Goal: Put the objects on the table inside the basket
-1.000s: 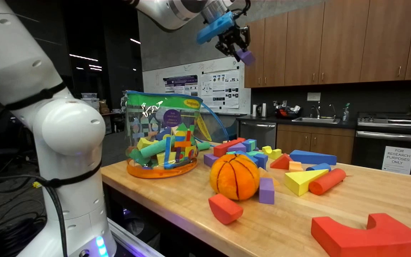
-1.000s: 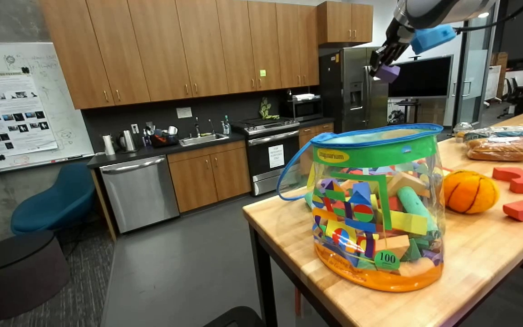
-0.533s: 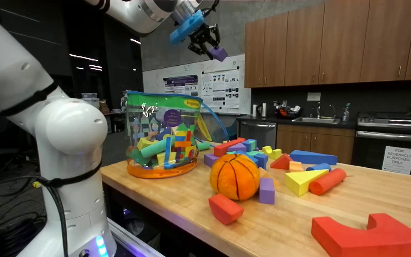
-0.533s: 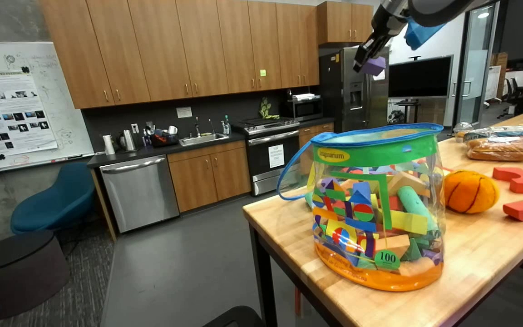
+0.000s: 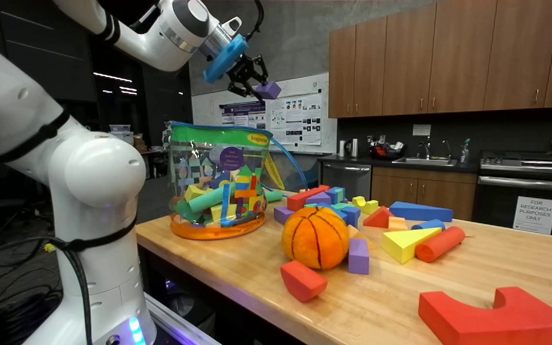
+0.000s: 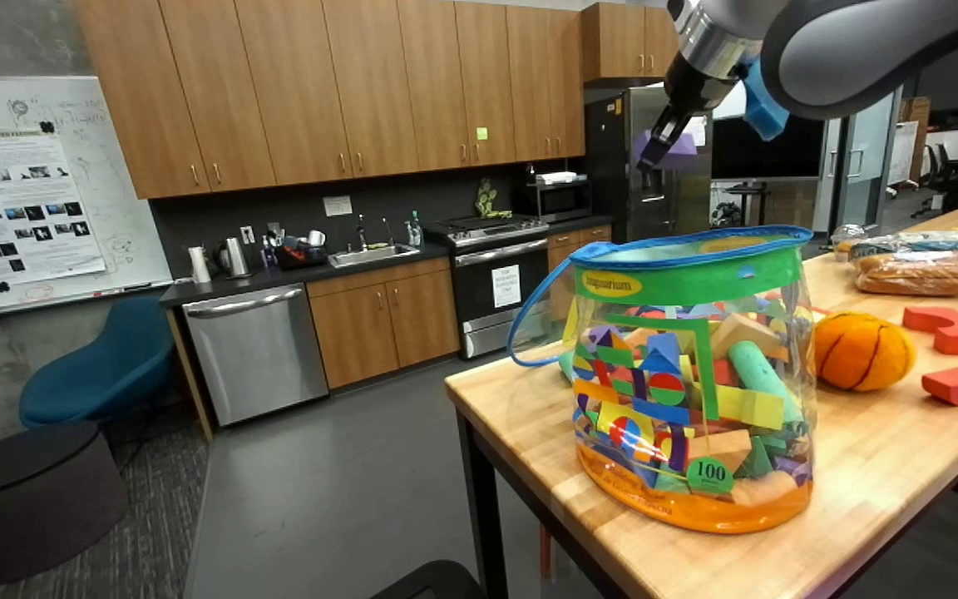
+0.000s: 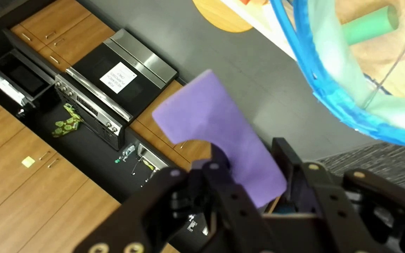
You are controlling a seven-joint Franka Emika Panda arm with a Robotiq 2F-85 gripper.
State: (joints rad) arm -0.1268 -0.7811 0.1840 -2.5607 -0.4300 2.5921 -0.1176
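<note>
My gripper [image 5: 260, 89] is shut on a purple block with a curved notch [image 5: 270, 90], high above the table [image 5: 391, 297]. In the wrist view the purple block [image 7: 220, 123] sits tilted between the fingers [image 7: 253, 158]. The see-through basket [image 5: 218, 136] stands at the table's end, open at the top, with many blocks inside. Its blue rim [image 7: 323, 89] lies to the right of the held block in the wrist view. The orange ball [image 5: 315, 237] is on the table, with a purple block [image 5: 358, 256] and a red half-round block [image 5: 303, 280] beside it.
A red arch block [image 5: 496, 316], yellow wedge [image 5: 406, 244], red cylinder [image 5: 440, 243], blue wedge [image 5: 419, 211] and a cluster of blocks [image 5: 321, 198] lie on the table. The basket's lid [image 5: 288, 160] hangs open at its side. Bagged bread [image 6: 916, 273] lies farther along.
My gripper has carried the purple block towards the basket, moving left in an exterior view and, lately, lower. The basket, ball and table blocks have not moved.
</note>
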